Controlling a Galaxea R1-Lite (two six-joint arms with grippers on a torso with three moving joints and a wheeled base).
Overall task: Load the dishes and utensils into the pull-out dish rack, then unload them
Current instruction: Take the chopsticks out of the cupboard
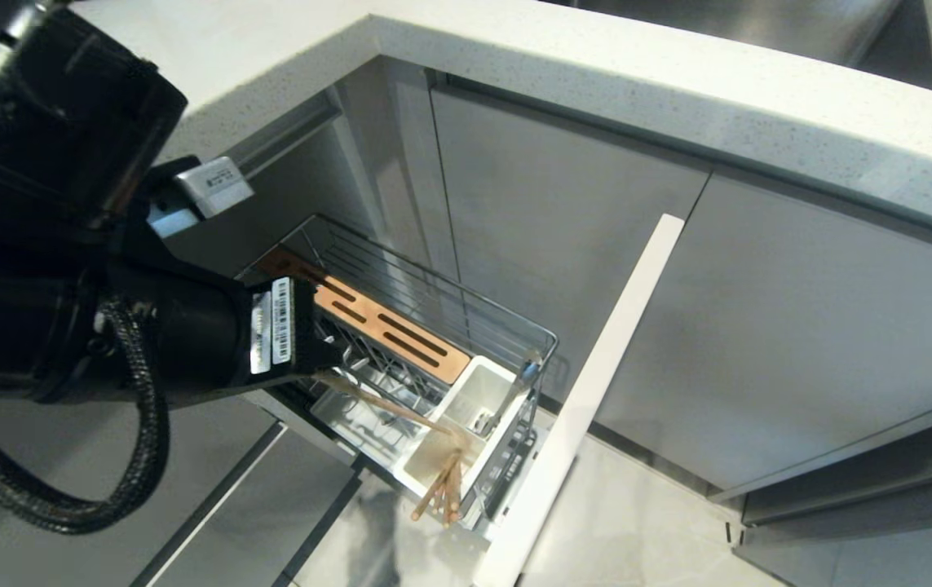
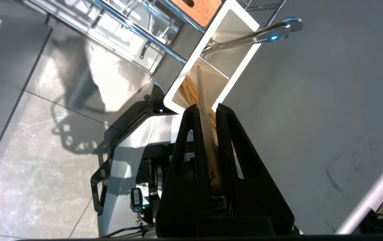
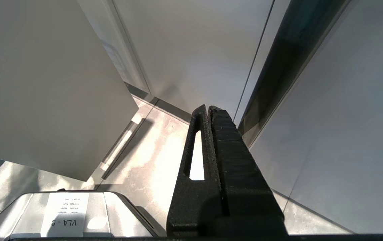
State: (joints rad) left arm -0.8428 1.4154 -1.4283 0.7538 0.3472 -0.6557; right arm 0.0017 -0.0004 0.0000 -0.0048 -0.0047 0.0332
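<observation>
Nearest, left gripper [image 2: 208,110] with fingers [image 2: 188,140] pinched narrow on one wooden chopstick [image 2: 204,110], its far end reaching toward the front compartment of the white caddy [image 2: 241,20] at the outer end of the pull-out dish rack [image 1: 433,310]. More chopsticks [image 1: 441,485] already standing in that compartment, tilted out over its rim. Just beyond, in the next compartment, silver spoons [image 2: 265,33] leaning on the caddy's edge. Further in, the slotted wooden strip [image 1: 384,322] and wire pegs, with no bowl or plate visible anywhere in the rack. Whether this chopstick is going in or coming out, impossible to tell; utensils mostly in the rack, dishes unseen, so likely a good part of the job left. Right gripper [image 3: 208,110] parked low beside the cabinet fronts, well apart, fingers pressed together on nothing.
</observation>
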